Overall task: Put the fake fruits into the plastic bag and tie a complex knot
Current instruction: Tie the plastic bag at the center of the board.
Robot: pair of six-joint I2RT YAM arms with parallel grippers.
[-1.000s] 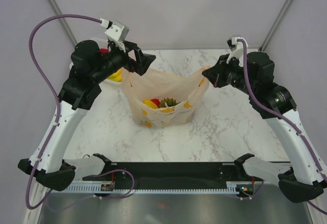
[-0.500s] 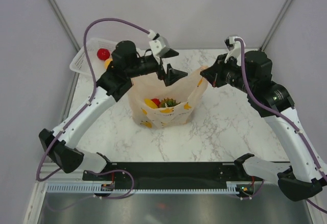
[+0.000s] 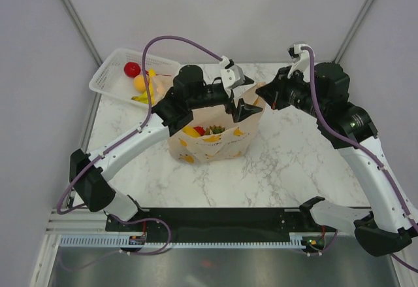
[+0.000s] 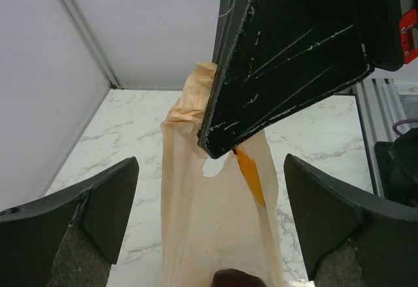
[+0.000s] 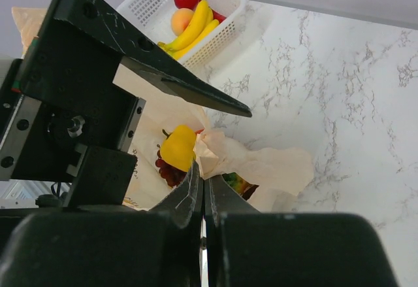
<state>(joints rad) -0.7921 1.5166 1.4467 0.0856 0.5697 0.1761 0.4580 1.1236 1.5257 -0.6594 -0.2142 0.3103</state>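
Nearest me, the translucent peach plastic bag (image 3: 209,144) stands on the white marble table (image 3: 287,163), with glossy plastic fruits (image 3: 202,131) inside. My right gripper (image 3: 262,95) is pinched tight on its raised handle. My left gripper (image 3: 243,108) hovers alongside, jaws spread wide. Farthest, a white lattice basket (image 3: 110,72) holds more fruit.

- Table (image 3: 294,163): white marble-pattern top with grey veining.
- Basket (image 3: 108,71): white plastic lattice, rectangular, open at the top. It stands at the table's far left corner, askew to the edges.
- Walls (image 3: 215,12): plain pale grey panels at the back and on both sides.
- Struts: two grey metal bars, one in the left (image 3: 72,12) and one in the right (image 3: 356,22) far corner.
- Black plate (image 3: 215,216): lies along the table's near edge.
- Slotted strip (image 3: 215,240): white, just in front of the plate.
- Metal sheet (image 3: 215,267): dull grey, nearest the camera.
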